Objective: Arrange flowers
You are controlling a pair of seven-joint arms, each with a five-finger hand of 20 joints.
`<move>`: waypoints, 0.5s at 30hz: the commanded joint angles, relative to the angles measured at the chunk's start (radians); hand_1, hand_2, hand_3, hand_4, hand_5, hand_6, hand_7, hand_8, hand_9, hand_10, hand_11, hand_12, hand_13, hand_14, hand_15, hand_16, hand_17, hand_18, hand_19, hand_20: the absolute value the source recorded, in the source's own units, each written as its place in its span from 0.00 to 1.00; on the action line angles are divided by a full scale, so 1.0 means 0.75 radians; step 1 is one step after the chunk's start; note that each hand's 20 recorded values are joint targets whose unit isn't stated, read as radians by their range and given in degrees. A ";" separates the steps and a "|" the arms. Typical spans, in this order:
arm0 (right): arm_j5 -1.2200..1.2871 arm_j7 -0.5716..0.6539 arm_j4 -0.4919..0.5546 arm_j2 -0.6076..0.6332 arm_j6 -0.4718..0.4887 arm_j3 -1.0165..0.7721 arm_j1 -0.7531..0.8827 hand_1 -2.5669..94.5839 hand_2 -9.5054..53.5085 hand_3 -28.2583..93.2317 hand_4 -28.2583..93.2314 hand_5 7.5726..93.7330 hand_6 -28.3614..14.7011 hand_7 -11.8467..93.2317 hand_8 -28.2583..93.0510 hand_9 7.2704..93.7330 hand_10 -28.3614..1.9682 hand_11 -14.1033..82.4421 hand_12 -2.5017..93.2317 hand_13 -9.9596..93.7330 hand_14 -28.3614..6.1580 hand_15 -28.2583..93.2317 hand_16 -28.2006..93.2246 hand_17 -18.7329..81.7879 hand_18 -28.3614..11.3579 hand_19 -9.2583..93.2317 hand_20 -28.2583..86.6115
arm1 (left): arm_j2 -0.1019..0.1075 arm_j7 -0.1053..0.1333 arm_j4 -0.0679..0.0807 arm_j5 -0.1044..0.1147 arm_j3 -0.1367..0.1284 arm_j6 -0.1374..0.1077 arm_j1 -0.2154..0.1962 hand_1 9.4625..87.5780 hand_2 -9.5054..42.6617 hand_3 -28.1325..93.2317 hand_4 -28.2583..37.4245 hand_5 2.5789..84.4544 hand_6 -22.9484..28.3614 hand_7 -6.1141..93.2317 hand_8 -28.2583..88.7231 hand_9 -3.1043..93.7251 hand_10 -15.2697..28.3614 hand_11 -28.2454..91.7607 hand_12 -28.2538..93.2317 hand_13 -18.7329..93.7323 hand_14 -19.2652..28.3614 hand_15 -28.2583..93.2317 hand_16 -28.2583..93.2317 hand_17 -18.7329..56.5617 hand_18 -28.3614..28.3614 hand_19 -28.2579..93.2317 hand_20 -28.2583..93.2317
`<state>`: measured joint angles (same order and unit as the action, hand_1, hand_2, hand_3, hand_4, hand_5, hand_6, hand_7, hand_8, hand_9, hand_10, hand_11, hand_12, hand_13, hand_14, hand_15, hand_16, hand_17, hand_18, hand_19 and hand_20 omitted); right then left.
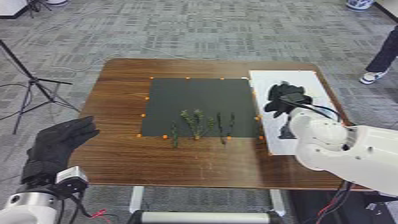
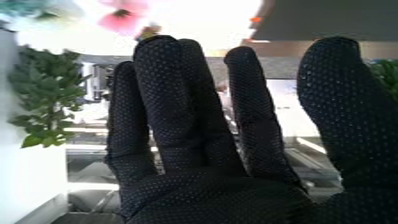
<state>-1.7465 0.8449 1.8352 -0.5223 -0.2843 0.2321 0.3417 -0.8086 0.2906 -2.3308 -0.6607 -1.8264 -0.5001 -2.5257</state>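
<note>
Right hand point(image 1: 286, 97) is over the white board point(image 1: 266, 79) at the counter's point(image 1: 120, 87) right side; wrist view has it spread wide, fingers straight, nothing gripped. Left hand point(image 1: 60, 142) is off the counter's left edge, nearly closed, empty. Green stems point(image 1: 197, 131) lie apart in a row on the near part of the black mat point(image 1: 200, 97), some tips running over its near edge onto the wood. Wrist view also has a pink flower point(image 2: 124, 20) beyond the fingertips and a leafy sprig point(image 2: 44, 85) beside the hand. Handling, my guess: all light; stems thin, bendy, maybe slick through the glove; blooms and leaves easy to crush or snag. Pinch a bare stretch of stem below the leaves, light squeeze, keep off the petals. Hard to read: glove and forearm hide part of the board, so can't tell what's under them. Pink flower is cut off by the frame, its stem unclear; can't say what holds it. Dark stems blend into the mat.
</note>
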 commanded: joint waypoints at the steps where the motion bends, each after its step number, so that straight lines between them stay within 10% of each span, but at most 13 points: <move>1: -0.014 0.044 -0.034 0.050 0.046 0.047 -0.054 0.38 0.07 0.90 0.03 0.51 0.60 0.33 0.09 0.58 0.27 0.41 0.19 0.66 0.38 0.80 0.34 0.38 0.07 0.95 0.18 | 0.015 0.035 -0.009 0.026 0.002 -0.022 -0.024 0.17 0.17 0.97 0.07 0.65 0.70 0.22 0.15 0.51 0.81 0.51 0.32 0.46 0.90 0.67 0.17 0.18 0.82 0.59 0.34; 15: -0.057 0.101 -0.098 0.071 0.088 0.088 -0.028 0.39 0.06 0.90 0.03 0.50 0.60 0.33 0.10 0.57 0.26 0.40 0.19 0.66 0.38 0.81 0.35 0.39 0.09 0.96 0.20 | 0.003 0.006 -0.007 0.005 -0.001 -0.007 -0.010 0.17 0.17 0.97 0.07 0.65 0.70 0.22 0.15 0.51 0.81 0.51 0.32 0.47 0.89 0.67 0.17 0.18 0.82 0.59 0.34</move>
<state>-1.7663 0.8965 1.7865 -0.4797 -0.2342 0.2985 0.3051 -0.8000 0.2980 -2.3306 -0.6543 -1.8274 -0.5049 -2.5299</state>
